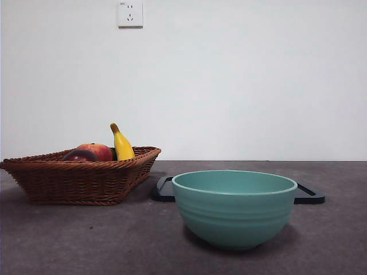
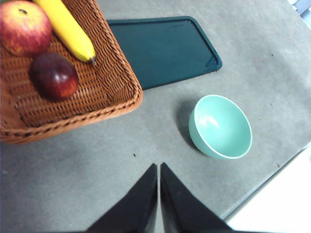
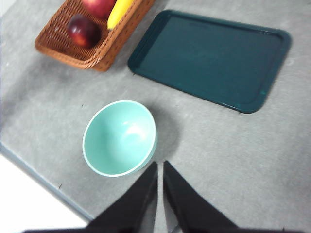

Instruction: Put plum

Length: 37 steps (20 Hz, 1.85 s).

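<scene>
Several things share the wicker basket — the plum lies on its woven floor, with a red apple just beside it and a banana slanting along the far rim. We have not begun: the plum is untouched, and both arms hang high above the bench. Our left gripper has its fingers pressed together with nothing between them, and so has our right gripper. The plum is round, so it offers no long axis to line up with; what matters is direction and reach. In the left wrist view the basket sits close and large, while in the right wrist view it is small and far past the green bowl and beside the dark tray. We judge the left arm the nearer one. It would need to open, travel over the basket's rim and descend onto the plum, clear of the apple.
</scene>
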Tool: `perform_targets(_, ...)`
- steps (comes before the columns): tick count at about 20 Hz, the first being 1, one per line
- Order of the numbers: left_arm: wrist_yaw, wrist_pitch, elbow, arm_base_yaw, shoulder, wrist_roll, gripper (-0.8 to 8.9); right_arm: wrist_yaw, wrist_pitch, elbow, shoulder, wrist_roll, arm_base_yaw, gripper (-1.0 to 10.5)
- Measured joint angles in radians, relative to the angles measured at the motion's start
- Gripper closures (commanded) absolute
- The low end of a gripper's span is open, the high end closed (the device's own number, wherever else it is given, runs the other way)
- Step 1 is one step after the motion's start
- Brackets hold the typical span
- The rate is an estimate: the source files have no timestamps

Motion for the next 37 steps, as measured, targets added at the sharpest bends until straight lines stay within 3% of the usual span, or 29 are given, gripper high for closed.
perform_targets(3, 0.000, 0.005, 0.000, 0.000, 0.000, 0.005, 7.86, 0.000, 0.002, 0.000, 0.000, -0.001, 0.005, 9.3)
perform_targets(5, 0.000, 0.005, 0.000, 0.000, 0.000, 0.005, 6.65, 0.001, 0.002, 0.000, 0.001, -0.001, 0.005, 8.2)
perform_targets(8, 0.000, 0.005, 0.000, 0.000, 0.000, 0.006, 3.87, 0.001, 0.002, 0.000, 0.001, 0.000, 0.005, 5.5)
perform_targets(10, 0.000, 0.005, 0.000, 0.000, 0.000, 0.009, 3.40, 0.001, 0.002, 0.000, 0.001, 0.000, 0.005, 5.5)
perform_targets(16, 0.000, 0.014, 0.000, 0.000, 0.000, 0.010, 3.45, 0.001, 0.002, 0.000, 0.001, 0.000, 0.005, 5.5)
perform_targets(21, -0.019, 0.122, 0.008, -0.006, 0.022, -0.037, 3.46, 0.001, 0.002, 0.000, 0.001, 0.001, 0.005, 5.5)
perform_targets(27, -0.183, 0.138, 0.111, -0.080, 0.190, -0.060, 3.49, 0.000, 0.002, 0.000, 0.001, 0.010, 0.005, 5.5)
perform_targets(37, -0.418, 0.187, 0.317, -0.209, 0.635, -0.059, 3.50, 0.000, 0.002, 0.000, 0.001, 0.011, 0.005, 5.5)
